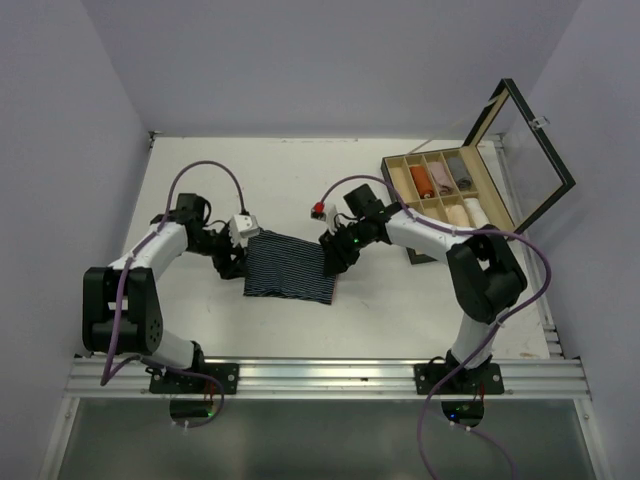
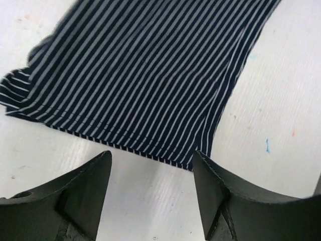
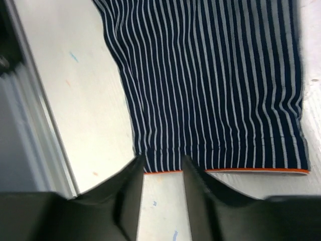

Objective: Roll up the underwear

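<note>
Navy cloth crossed by thin pale stripes: the underwear (image 1: 289, 268), spread flat and unrolled on the white table (image 1: 400, 310), roughly midway between the two arms and well apart from the wooden box (image 1: 389, 176) at the far right. Seen from above as a soft four-sided patch, slightly wider across than deep, with the long axis running left to right and tilted a little, the right end lower in that view. Thin and limp, with shallow ripples and no stiff folds. Finished on the side toward the left arm with a double-stitched hem, bunched into a small crumple at one corner; finished on the side toward the right arm with a narrow orange trim (a thin bright line, nothing more). Stripes running straight in to meet that orange edge almost square-on. Left gripper (image 2: 151, 155) released, its dark, wedge-shaped fingers standing wide apart just short of the stitched hem, with bare table between them. Right gripper (image 3: 162, 163) parted by a narrow gap, its tips right at the orange edge, clamped on nothing that shows. Table surface matte, faintly ribbed and flecked with small coloured marks.
</note>
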Available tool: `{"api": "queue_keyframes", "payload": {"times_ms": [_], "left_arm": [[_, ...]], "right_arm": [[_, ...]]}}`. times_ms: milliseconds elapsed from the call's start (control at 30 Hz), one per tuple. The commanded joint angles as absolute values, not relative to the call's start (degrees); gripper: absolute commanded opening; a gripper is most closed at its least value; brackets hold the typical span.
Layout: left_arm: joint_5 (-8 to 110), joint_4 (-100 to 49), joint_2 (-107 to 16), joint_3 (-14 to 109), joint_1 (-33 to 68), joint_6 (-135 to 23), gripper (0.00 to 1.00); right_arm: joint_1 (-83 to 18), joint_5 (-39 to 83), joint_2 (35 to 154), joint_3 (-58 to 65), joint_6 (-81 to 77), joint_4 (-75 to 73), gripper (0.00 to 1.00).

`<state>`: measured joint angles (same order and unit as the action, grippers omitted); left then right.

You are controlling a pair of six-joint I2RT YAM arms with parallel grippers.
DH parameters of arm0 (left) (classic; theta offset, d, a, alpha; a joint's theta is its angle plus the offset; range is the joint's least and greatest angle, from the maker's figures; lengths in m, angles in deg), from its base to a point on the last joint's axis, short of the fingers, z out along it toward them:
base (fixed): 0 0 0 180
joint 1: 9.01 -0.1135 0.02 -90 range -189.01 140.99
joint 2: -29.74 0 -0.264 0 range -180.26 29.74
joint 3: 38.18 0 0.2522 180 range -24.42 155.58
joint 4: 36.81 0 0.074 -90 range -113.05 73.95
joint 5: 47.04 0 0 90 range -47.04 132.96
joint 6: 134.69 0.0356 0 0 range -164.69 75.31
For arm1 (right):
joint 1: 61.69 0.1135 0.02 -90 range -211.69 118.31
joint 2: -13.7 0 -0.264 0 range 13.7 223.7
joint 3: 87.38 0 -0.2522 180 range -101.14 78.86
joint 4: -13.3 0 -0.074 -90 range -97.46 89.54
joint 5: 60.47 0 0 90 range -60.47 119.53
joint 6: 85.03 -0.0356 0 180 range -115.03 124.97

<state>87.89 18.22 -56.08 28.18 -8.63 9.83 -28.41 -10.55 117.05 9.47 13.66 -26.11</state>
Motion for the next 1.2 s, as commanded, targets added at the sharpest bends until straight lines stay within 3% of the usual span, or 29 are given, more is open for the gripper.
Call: {"api": "queue_keyframes", "payload": {"times_ms": [0, 200, 433, 600, 867, 1167], "left_arm": [[86.9, 16.68, -50.53, 23.68, -8.84, 22.27, 0.7], [90.33, 15.35, -43.84, 16.65, -8.84, 34.91, 0.7], [90.42, 16.76, -37.85, 8.02, -8.84, 52.84, 0.66], [90.07, 18.43, -38.81, 7.4, -8.84, 59.36, 0.65], [90.77, 20.1, -40.84, 7.75, -8.84, 65.96, 0.61], [91.39, 22.21, -42.33, 9.77, -8.84, 66.14, 0.56]], "right_arm": [[-26.62, -3.96, 112.32, 11.35, 29.99, -26.48, 0.44], [-21.7, -1.76, 104.51, 14.68, 50.02, -31.32, 0.5], [-9.58, 7.36, 96.06, 29.45, 58.41, -21.66, 0.51], [-7.9, 11.33, 96.66, 37.09, 60.6, -8.41, 0.6], [-7.98, 9.84, 97.72, 40.98, 64.39, -1.26, 0.57], [-7.99, 9.05, 96.05, 40.1, 63.94, -2.92, 0.53]]}}
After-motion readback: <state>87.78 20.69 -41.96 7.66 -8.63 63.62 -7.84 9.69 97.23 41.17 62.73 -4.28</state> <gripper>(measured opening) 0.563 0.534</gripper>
